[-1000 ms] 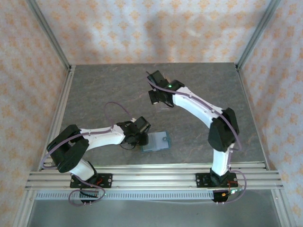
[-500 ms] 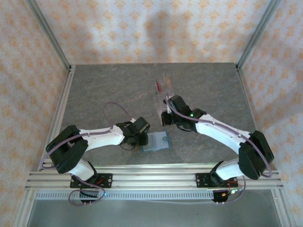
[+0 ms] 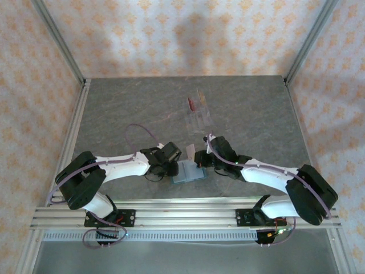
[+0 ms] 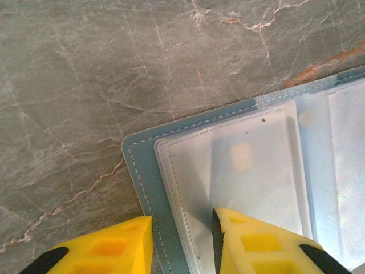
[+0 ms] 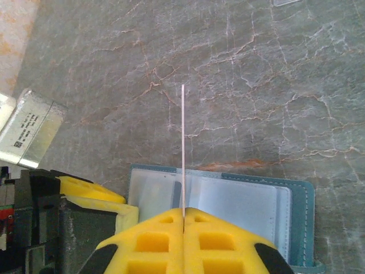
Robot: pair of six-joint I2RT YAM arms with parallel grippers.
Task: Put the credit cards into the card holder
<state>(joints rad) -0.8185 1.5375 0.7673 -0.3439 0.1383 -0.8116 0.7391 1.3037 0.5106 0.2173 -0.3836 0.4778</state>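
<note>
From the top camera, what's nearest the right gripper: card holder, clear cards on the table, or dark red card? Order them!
1. card holder, right beside the right gripper
2. clear cards, mid-table beyond
3. dark red card, farthest back

The left arm (image 3: 120,165) lay low, stretched rightward from its base, and the left gripper (image 4: 182,228) pointed downward with its jaws a little apart. The right arm (image 3: 268,174) folded low and reached leftward, the right gripper (image 5: 183,212) pinched tight on a credit card (image 5: 182,142) held edge-on.
</note>
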